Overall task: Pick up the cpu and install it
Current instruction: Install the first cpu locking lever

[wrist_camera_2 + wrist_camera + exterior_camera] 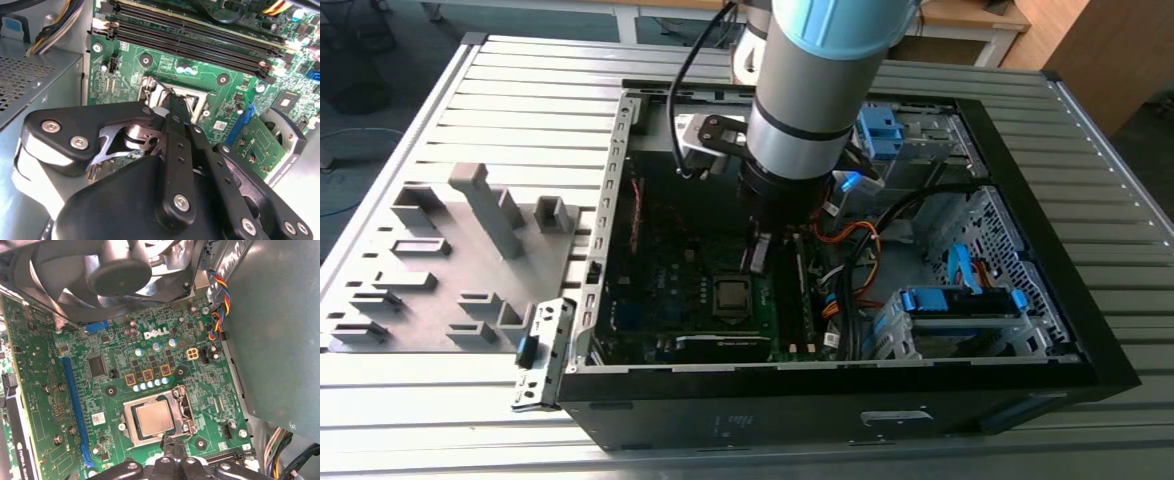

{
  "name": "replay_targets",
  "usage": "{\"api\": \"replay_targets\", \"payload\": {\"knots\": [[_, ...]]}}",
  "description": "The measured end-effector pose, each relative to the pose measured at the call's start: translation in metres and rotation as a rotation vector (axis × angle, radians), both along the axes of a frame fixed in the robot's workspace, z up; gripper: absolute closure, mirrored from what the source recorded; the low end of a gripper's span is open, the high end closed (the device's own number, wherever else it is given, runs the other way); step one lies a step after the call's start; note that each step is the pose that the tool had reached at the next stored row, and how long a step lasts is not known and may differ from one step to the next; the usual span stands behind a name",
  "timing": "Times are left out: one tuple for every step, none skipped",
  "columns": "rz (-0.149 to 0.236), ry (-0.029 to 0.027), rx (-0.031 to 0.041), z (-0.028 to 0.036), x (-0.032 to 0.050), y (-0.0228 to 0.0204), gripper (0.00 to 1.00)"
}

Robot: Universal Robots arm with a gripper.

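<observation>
- Jaws look closed together, fingertips meeting in a narrow point with nothing between them, hanging just above the socket edge in both wrist views.
- cpu sits flat in the motherboard socket, silver-grey top up, square to the metal frame; in the first wrist view the fingertips are right beside its near edge, contact can't be confirmed.
- Exterior view: cpu seen as a small square low on the motherboard, arm reaching straight down into the open computer case.
- Case lies on its side on the slatted metal table, taking up the middle and the exterior view's right half.
- Grey part fixture sits just beside the case toward the table's edge on the exterior view's left.
- Fan overhangs the board beyond the socket; memory slots run past the socket's other side.
</observation>
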State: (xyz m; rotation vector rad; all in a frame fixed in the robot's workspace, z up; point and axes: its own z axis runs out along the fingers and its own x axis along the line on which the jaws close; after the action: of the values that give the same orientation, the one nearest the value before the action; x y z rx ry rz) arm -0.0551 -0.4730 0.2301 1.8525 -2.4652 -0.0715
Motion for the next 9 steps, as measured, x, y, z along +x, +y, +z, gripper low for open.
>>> {"api": "replay_targets", "payload": {"knots": [[0.000,-0.0001,-0.0011,-0.0004,0.0000,0.0000,0.89],[0.000,-0.0002,-0.0018,-0.0010,-0.0001,0.0000,0.89],[0.000,-0.0001,-0.0025,-0.0016,0.0000,0.0000,0.89],[-0.001,-0.0001,-0.0032,-0.0022,0.0000,0.0000,0.89],[-0.002,-0.0001,-0.0040,-0.0029,-0.0001,0.0000,0.89],[-0.002,-0.0002,-0.0048,-0.0035,-0.0001,0.0000,0.89],[-0.003,-0.0002,-0.0060,-0.0042,0.0000,-0.0001,0.89],[-0.005,-0.0002,-0.0073,-0.0050,-0.0001,-0.0001,0.89],[-0.006,-0.0001,-0.0087,-0.0058,-0.0001,-0.0002,0.89]]}}
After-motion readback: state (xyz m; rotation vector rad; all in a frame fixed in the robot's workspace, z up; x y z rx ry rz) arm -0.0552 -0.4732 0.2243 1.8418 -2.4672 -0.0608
